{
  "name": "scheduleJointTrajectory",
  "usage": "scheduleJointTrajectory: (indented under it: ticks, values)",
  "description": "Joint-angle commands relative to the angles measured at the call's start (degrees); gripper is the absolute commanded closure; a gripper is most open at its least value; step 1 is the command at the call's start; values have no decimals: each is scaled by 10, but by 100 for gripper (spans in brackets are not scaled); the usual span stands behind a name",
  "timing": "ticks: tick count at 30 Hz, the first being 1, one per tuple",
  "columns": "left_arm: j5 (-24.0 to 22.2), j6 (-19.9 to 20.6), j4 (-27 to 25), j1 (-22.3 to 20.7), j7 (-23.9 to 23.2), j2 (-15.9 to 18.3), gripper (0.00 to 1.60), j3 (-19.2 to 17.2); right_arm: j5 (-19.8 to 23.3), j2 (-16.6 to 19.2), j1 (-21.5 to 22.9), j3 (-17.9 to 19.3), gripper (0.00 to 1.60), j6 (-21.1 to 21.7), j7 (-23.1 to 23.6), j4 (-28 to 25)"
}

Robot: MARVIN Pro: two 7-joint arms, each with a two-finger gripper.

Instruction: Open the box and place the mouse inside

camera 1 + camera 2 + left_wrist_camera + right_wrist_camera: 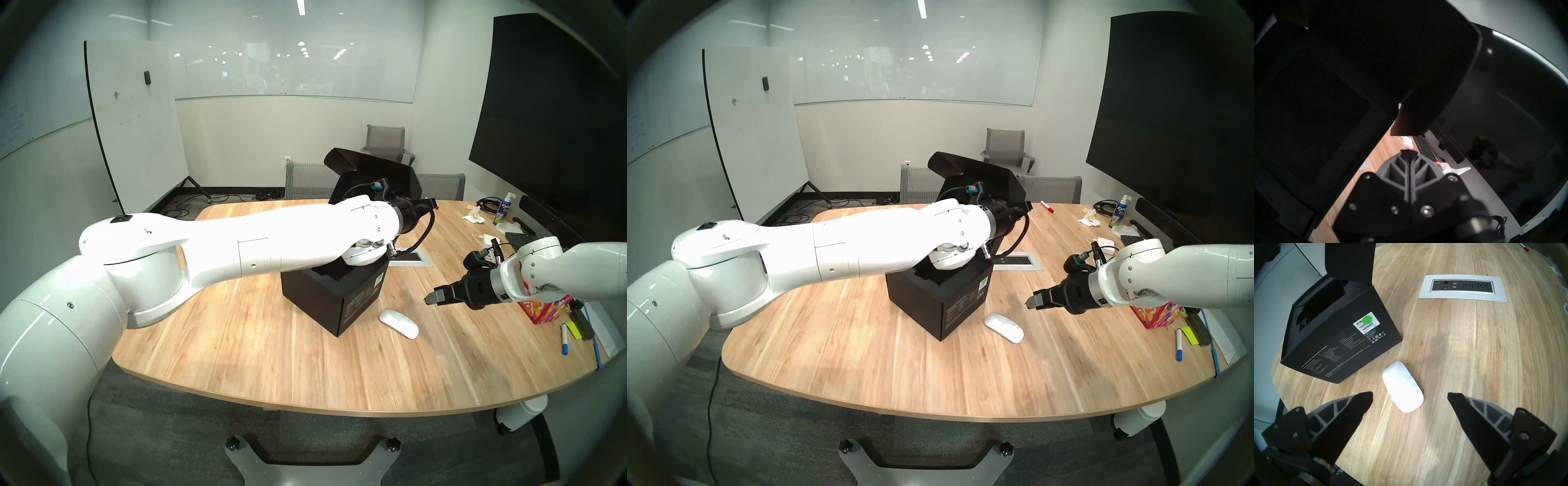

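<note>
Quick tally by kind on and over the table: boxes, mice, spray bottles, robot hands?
boxes: 2 (black box, tissue box)
mouse: 1
spray bottle: 1
hands: 2 (left hand, right hand)
total: 6

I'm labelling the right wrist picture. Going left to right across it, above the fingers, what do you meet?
box → mouse → power and data outlet panel, set into the table.
</note>
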Motion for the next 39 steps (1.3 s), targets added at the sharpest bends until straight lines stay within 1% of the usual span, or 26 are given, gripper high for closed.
scheduleJointTrajectory:
  ticks: [1, 6, 10, 13, 15, 16, 18, 21, 22, 23, 24, 26, 32, 34, 35, 36, 38, 39]
  values:
    - [6, 0, 13, -10, -15, -18, 160, -7, -1, -1, 8, 4, 0, 0, -1, -1]
    - [2, 9, 3, -8, -35, 10, 160, -15, -1, -1, 8, 4, 0, 0, -1, -1]
    - [-3, 19, -18, -5, -56, 45, 160, -21, -1, -1, 8, 4, 0, -1, -1, -1]
    - [-5, 22, -40, 1, -75, 79, 160, -26, -1, -1, 7, 5, 0, -1, -1, -1]
    - [-6, 22, -36, 5, -85, 84, 160, -27, -1, -1, 7, 5, 0, -1, -1, -1]
    - [-6, 25, -48, 6, -91, 99, 160, -26, -1, -1, 7, 5, 0, -1, 0, -1]
    - [-6, 27, -49, 9, -98, 108, 160, -26, -1, -1, 7, 5, 0, -1, 0, -1]
    - [-7, 33, -62, 12, -112, 134, 160, -23, -1, -1, 7, 5, 0, -1, 0, 0]
    - [-6, 36, -60, 13, -115, 137, 160, -21, -1, -1, 7, 5, 0, -1, 0, 0]
    - [-7, 39, -71, 14, -121, 151, 160, -21, -1, -1, 7, 5, 0, -1, 0, 0]
    - [-7, 40, -63, 16, -124, 148, 160, -21, -1, -1, 7, 5, 0, -1, 0, 0]
    - [-10, 49, -71, 17, -130, 169, 160, -19, -1, -1, 7, 5, 0, -1, 0, 0]
    - [-11, 74, -62, 19, -158, 208, 160, -14, -1, -1, 7, 5, 0, -1, 0, 0]
    - [-10, 83, -63, 19, -169, 229, 160, -11, -1, -2, 6, 5, 0, -1, 0, 0]
    - [-8, 86, -50, 19, -172, 226, 160, -10, -1, -2, 6, 5, 0, -1, 0, 0]
    - [-7, 90, -55, 19, -179, 240, 160, -9, -1, -2, 6, 5, 0, -1, 0, 0]
    - [-5, 100, -52, 19, -193, 256, 160, -6, -1, -2, 6, 5, 0, -1, 0, 0]
    - [-3, 106, -40, 18, -199, 255, 160, -5, -1, -2, 6, 5, 0, -1, 0, 0]
